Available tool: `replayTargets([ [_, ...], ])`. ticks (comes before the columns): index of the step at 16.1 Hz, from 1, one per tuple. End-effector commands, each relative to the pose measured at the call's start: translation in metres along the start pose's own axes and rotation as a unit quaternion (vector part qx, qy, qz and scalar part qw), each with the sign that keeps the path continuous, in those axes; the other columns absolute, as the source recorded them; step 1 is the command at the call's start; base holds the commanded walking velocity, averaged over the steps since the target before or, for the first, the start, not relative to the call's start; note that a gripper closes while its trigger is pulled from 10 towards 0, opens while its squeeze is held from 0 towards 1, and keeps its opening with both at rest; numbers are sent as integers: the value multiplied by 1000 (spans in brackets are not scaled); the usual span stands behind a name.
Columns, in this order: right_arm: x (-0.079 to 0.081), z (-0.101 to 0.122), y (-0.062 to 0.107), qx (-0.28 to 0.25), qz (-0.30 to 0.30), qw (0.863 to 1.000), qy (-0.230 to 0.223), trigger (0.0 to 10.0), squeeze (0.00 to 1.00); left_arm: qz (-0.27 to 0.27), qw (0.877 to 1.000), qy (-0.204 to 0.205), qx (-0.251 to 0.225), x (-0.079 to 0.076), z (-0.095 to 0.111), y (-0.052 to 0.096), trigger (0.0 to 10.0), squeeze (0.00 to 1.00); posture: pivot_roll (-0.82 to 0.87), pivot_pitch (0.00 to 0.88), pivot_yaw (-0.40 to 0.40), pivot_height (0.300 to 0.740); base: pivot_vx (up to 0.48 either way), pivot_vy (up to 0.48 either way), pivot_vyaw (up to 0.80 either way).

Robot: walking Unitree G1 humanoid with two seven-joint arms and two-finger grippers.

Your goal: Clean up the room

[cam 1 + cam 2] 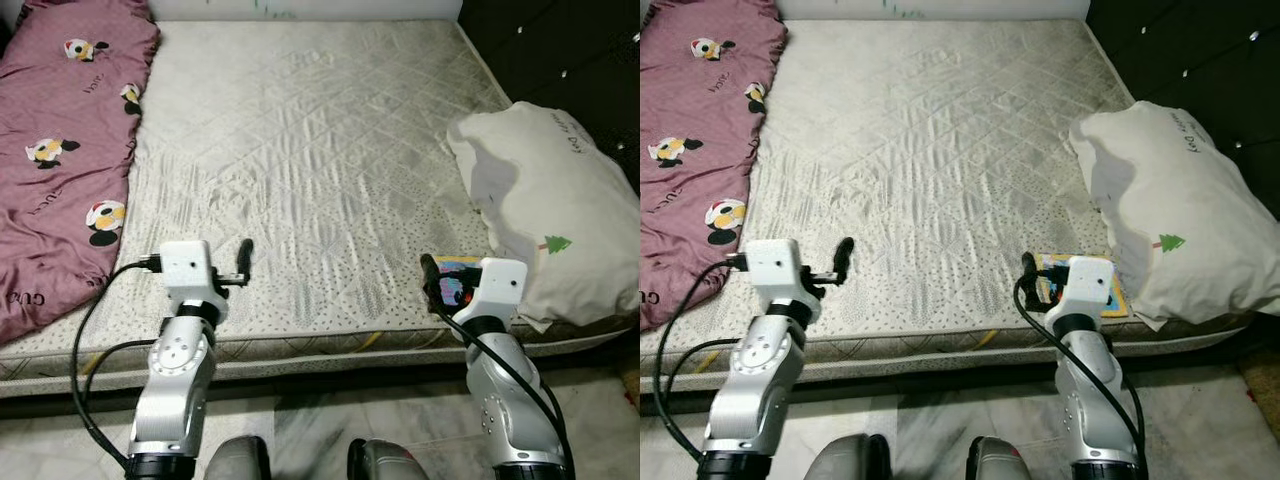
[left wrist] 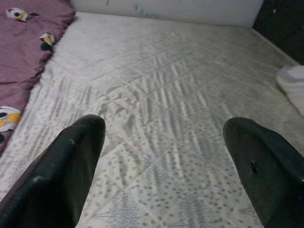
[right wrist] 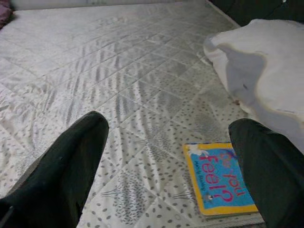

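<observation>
- Quilted grey-white mattress [image 1: 320, 170] spreads out ahead, its near edge just in front of both arms.
- Left gripper [image 2: 164, 156] hovers over the near left part of the mattress, fingers [image 2: 71, 166] spread wide, nothing between them.
- Right gripper [image 3: 175, 161] hangs over the near right corner, fingers [image 3: 66, 166] also spread apart and empty.
- Colourful picture book [image 3: 221, 178] lies flat on the mattress at that corner, just beside the right gripper's far finger, not gripped.
- White pillow [image 1: 1175, 220] sits along the right edge, close beside the book.
- Maroon cartoon-print blanket [image 1: 60, 140] is bunched along the left side, well apart from the book.
</observation>
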State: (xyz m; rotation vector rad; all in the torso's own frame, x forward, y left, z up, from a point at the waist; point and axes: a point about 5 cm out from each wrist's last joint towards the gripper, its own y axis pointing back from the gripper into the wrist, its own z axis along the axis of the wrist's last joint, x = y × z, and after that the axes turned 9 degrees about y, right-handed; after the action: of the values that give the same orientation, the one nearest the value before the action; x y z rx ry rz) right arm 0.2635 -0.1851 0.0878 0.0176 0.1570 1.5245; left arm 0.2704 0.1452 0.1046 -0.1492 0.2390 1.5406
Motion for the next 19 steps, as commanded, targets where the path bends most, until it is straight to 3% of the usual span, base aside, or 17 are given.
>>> replayTargets([
  [1, -3, -4, 1, 8, -4, 1000, 4, 10000, 0, 2, 1000, 1, 3, 1, -1, 0, 10000, 0, -40, 142, -23, 740, 0, 334, 0],
  [11, -5, -5, 1, 11, -5, 1000, 7, 10000, 0, -1, 1000, 6, 5, -1, -2, -2, 10000, 0, -42, 132, -23, 740, 0, 476, -541],
  [19, 0, -2, 2, -6, 17, 1000, 19, 10000, 0, 2, 1000, -3, -8, -3, 0, -2, 10000, 0, -40, 136, -26, 740, 0, 412, 100],
])
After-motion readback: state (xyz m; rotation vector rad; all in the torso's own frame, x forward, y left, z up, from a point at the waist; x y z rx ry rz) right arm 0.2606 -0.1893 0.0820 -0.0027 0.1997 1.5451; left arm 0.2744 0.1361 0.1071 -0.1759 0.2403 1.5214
